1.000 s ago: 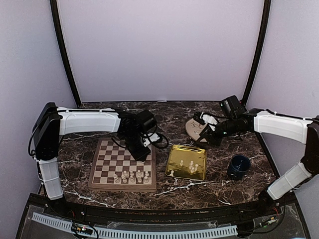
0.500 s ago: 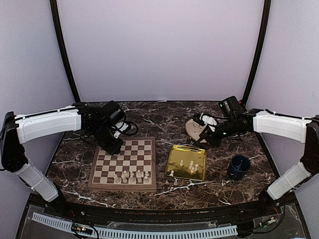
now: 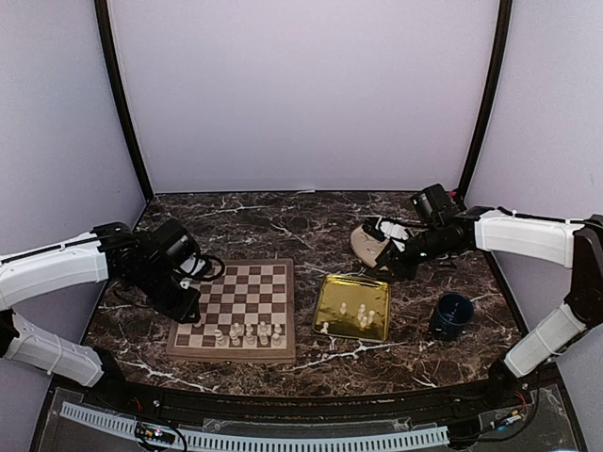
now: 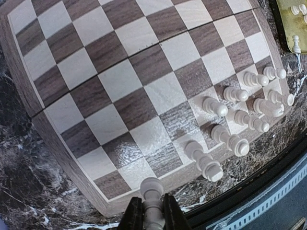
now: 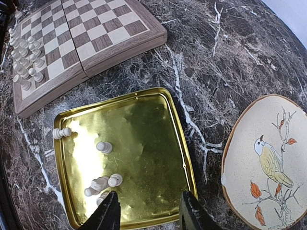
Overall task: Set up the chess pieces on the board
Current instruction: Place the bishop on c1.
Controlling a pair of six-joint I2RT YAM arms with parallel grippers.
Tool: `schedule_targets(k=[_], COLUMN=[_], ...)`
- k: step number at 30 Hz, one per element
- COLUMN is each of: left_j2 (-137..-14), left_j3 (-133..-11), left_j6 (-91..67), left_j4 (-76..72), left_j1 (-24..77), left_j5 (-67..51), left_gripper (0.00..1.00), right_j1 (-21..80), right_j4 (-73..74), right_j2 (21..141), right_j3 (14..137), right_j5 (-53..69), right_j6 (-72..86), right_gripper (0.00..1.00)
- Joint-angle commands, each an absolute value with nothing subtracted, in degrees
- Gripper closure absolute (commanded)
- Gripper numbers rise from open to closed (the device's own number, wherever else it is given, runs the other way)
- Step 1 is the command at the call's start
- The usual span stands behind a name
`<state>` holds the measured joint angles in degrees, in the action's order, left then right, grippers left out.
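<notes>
My left gripper (image 4: 152, 218) clamped on one white piece (image 4: 151, 189), over left edge of board (image 4: 120, 91), probably for next free square. Other pieces (image 4: 235, 112) crowd near-edge rows. My right gripper (image 5: 149, 211) stands apart above gold tray (image 5: 144, 120), where remaining pieces (image 5: 103, 147) wait.

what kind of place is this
Likely a robot test booth: plain lilac walls enclose a dark marbled tabletop, with a white left arm and right arm mounted at its near edge.

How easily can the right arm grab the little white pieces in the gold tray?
Probably easily: the right gripper hangs open close to the gold tray, and nothing covers the pieces there.
</notes>
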<state>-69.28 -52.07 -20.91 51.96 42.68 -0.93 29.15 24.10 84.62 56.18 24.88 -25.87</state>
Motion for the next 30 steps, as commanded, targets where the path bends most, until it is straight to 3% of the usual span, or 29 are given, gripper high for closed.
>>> schedule_targets(k=[1,30], left_j2=[-67.5,-74.6], left_j3=[-49.0,-46.9], left_j6=[-23.8,-23.7], left_j4=[49.7,45.7], left_j1=[42.6,43.1], left_j5=[-6.1,-8.5], left_gripper=[0.86,0.85], right_j1=[29.0,29.0], right_j4=[24.5,25.1], right_j2=[85.5,85.7], right_j3=[57.4,57.5], right_j5=[25.9,25.7], right_j6=[-26.4,-27.2], right_gripper=[0.57,0.57])
